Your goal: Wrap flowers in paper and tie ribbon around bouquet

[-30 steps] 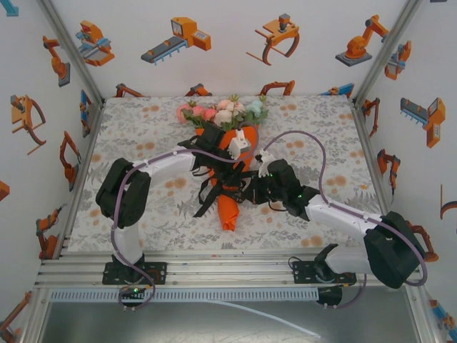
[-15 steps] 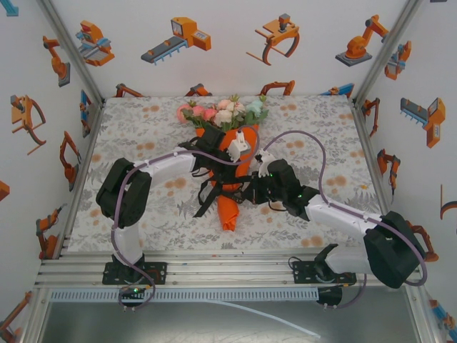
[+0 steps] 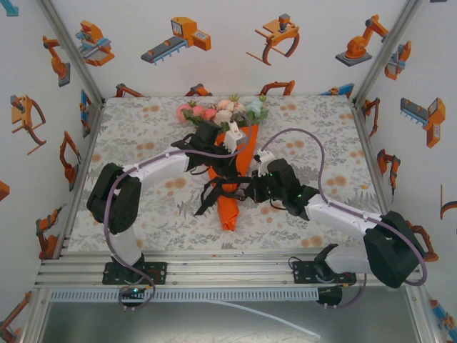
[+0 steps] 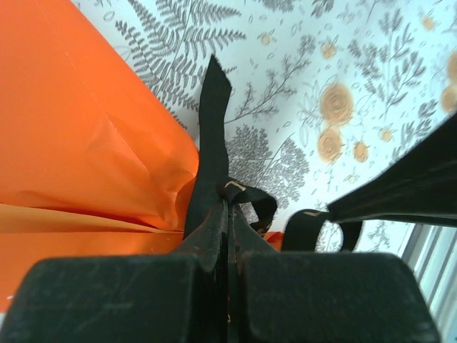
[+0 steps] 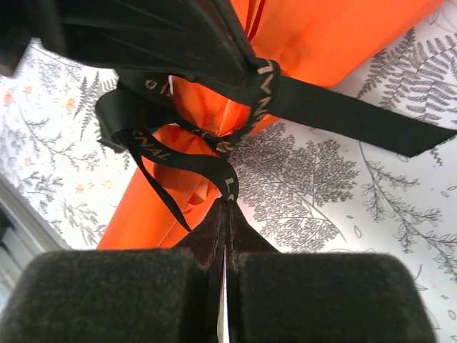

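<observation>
The bouquet lies mid-table: pink, white and mint flowers (image 3: 223, 111) at the far end, with the orange paper (image 3: 228, 207) cone tapering toward me. The black ribbon (image 3: 206, 202) is wound round the cone's middle, its tails trailing left. My left gripper (image 3: 226, 168) sits over the cone and is shut on a ribbon (image 4: 214, 107) strand at its tips (image 4: 228, 196). My right gripper (image 3: 247, 190) comes in from the right. It is shut on a ribbon (image 5: 260, 89) loop at its tips (image 5: 227, 204), close to the paper (image 5: 321, 36).
The floral tablecloth (image 3: 143, 121) covers the table. White walls with orange robot prints close in the left, far and right sides. The metal base rail (image 3: 228, 275) runs along the near edge. A purple cable (image 3: 307, 139) arcs above the right arm.
My left gripper has closed on the ribbon. It has shifted slightly toward the flowers, and its elbow has swung left. The right gripper stays shut on its strand.
</observation>
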Robot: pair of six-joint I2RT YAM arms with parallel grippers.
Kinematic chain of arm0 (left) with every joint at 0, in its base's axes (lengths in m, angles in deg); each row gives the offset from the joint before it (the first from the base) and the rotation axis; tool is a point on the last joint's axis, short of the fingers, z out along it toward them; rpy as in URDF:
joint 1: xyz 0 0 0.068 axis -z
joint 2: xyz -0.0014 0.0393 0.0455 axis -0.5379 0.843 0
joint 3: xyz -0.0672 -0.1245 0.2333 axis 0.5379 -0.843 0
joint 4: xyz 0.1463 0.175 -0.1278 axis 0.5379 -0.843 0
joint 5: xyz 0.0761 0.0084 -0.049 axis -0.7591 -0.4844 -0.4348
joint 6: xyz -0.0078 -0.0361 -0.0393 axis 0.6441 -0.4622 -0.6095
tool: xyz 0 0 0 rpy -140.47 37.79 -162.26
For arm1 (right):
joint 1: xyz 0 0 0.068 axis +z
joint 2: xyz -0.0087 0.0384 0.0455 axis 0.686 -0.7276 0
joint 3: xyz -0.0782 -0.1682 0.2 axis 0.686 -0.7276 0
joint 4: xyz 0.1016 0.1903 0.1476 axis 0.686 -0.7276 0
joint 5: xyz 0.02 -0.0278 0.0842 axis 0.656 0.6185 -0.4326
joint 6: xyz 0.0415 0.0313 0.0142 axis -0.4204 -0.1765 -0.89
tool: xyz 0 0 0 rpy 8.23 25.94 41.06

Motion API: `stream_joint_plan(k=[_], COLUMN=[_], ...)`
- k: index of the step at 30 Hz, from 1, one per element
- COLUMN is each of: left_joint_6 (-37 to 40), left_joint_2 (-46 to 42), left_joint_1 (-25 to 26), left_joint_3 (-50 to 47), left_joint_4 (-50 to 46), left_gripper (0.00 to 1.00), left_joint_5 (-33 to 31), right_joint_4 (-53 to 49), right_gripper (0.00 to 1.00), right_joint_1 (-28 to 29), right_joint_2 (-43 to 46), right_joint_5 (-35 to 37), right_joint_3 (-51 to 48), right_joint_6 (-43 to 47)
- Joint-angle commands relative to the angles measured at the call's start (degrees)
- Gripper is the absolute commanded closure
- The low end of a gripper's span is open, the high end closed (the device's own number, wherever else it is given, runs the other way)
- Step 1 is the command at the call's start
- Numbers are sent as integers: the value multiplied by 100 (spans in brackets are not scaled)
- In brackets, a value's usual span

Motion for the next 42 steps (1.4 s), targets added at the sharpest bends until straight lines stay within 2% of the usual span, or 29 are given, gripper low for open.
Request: stream_joint_plan(k=[1,5,10,13,16,21,27,34,39,42], left_joint_6=[-431,-534,-569,-596,-647,-666,-730,-799,-887,-1112], left_joint_2=[-241,-196,-174,-187,-193,-189,-214,-195,-205,-236], left_joint_1=[-25,-25,-35,-57,-76,-91,-127,-136,-171,-213], left_joint_3=[-158,-160,-138,-127,-143,-108,-121,-108,-64,-70], left_joint_4=[239,178,102,64,114,85,55,110,94,170], left_gripper=[100,100,100,100,100,100,100,100,100,100], left_joint_5=[126,140,-46,-94,-51,-42,-84,-5,26,241], right_joint_4=[321,900,1866,2354,2414,2515,2647,2768,3092,3152], right_gripper=[100,100,100,96,84,79,77,56,55,60], right_joint_1=[43,42,58,128,142,147,164,182,185,192], right_joint_2=[-229,-451,-743,-757,-787,-1121,-1294,-1386,-1606,-1774], right_joint_5=[288,237,-291,-174,391,905,1102,1170,618,626], right_joint_3=[295,399,327,118,43,94,38,-11,83,197], right_joint_6=[519,637,438,428,509,707,769,798,799,715])
